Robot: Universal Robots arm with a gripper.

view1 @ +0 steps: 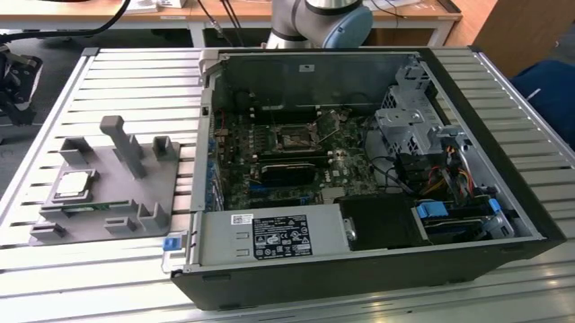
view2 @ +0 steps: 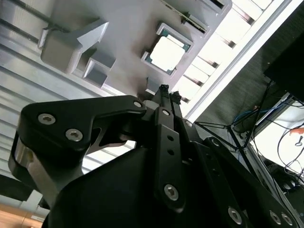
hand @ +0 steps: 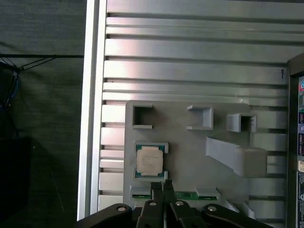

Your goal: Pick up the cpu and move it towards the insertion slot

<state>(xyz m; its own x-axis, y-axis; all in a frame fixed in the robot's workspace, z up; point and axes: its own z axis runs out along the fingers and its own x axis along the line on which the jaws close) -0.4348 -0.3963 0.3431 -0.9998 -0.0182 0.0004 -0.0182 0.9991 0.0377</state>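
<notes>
your gripper [hand: 162,185] is closed, its two slim black fingers [hand: 156,191] pressed together with nothing between them; in the second wrist view the gripper [view2: 166,90] shows the same closed tips ahead of matte black links with round screw heads. in both wrist views the tips hang just beside one edge of the cpu [hand: 149,160], not touching it as far as you can see.

the cpu [view1: 74,183] is a small flat square with a shiny silver top and a green rim. it lies flat in a square pocket of the gray plastic tray [view1: 134,195]. in the exterior view the pocket is toward the tray's nine o'clock side, and a thin green memory stick [view1: 90,207] lies just at six o'clock from the cpu. the tray has blocky open-sided brackets and one slanted post near its twelve o'clock edge.

the tray rests on a ribbed aluminium table [view1: 134,74], at nine o'clock from the open black computer case [view1: 314,286]. inside the case, the insertion slot [view1: 294,139] is a dark square socket in a silver frame. it sits on the green circuit board [view1: 235,176], toward ten o'clock of the interior and well apart from the cpu.
</notes>
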